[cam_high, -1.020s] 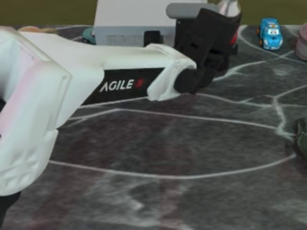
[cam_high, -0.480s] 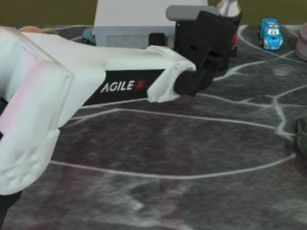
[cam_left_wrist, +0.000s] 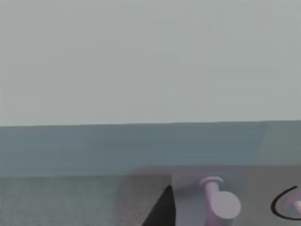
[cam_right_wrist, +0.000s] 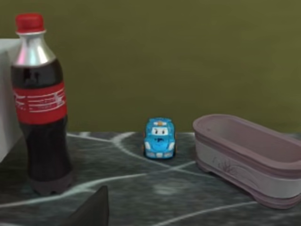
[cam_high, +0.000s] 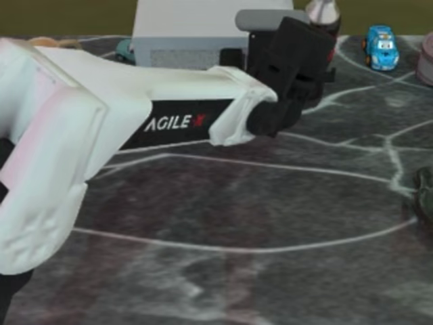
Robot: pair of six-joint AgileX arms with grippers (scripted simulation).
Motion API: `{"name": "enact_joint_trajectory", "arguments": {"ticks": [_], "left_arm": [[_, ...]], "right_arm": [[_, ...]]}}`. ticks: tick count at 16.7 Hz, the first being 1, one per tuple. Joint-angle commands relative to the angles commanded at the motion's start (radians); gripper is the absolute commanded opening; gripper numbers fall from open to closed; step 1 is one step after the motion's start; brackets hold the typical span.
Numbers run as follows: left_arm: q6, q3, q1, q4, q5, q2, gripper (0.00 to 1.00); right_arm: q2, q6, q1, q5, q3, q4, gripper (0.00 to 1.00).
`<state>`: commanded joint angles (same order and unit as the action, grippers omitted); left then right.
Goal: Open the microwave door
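Observation:
The microwave (cam_high: 193, 20) stands at the table's far edge, a pale boxy shape. Its door (cam_high: 183, 57) faces me with a speckled mesh window. My left arm (cam_high: 135, 108) reaches across from the left, and its black gripper (cam_high: 254, 59) is up against the microwave's front at the door's right end, under a grey rounded part (cam_high: 267, 17). Seen from the left wrist, the mesh window (cam_left_wrist: 70, 202) lies close, beside a round knob (cam_left_wrist: 220, 203) and a second knob (cam_left_wrist: 292, 207). My right gripper (cam_high: 425, 196) stays parked at the right edge.
A cola bottle (cam_high: 323, 12) (cam_right_wrist: 40, 103) stands just right of the microwave. Farther right sit a blue toy car (cam_high: 380, 46) (cam_right_wrist: 160, 138) and a purplish-grey planter (cam_high: 426, 61) (cam_right_wrist: 249, 160). A small teal object (cam_high: 124, 49) peeks out left of the microwave.
My left gripper has slid a little to the right along the microwave's front. The right arm has stayed where it was.

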<state>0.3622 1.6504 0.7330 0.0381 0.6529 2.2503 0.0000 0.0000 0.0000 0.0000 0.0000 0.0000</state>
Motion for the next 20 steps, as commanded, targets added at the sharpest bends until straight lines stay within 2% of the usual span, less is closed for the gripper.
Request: {"name": "enact_joint_trajectory", "arguments": {"ticks": [7,8,11,15,20], "left_arm": [[0.000,0.000,0.000,0.000,0.000,0.000,0.00],[0.002,-0.038,0.061,0.000,-0.006,-0.019,0.00],[0.012,-0.006,0.058,-0.035,-0.016,-0.006,0.00],[0.060,0.150,0.045,-0.230,-0.066,0.054,0.00],[0.151,0.428,0.013,-0.647,-0.170,0.144,0.00]], "right_arm": [[0.000,0.000,0.000,0.000,0.000,0.000,1.00],[0.000,0.000,0.000,0.000,0.000,0.000,1.00],[0.000,0.000,0.000,0.000,0.000,0.000,1.00],[0.000,0.000,0.000,0.000,0.000,0.000,1.00],[0.000,0.000,0.000,0.000,0.000,0.000,1.00]]}}
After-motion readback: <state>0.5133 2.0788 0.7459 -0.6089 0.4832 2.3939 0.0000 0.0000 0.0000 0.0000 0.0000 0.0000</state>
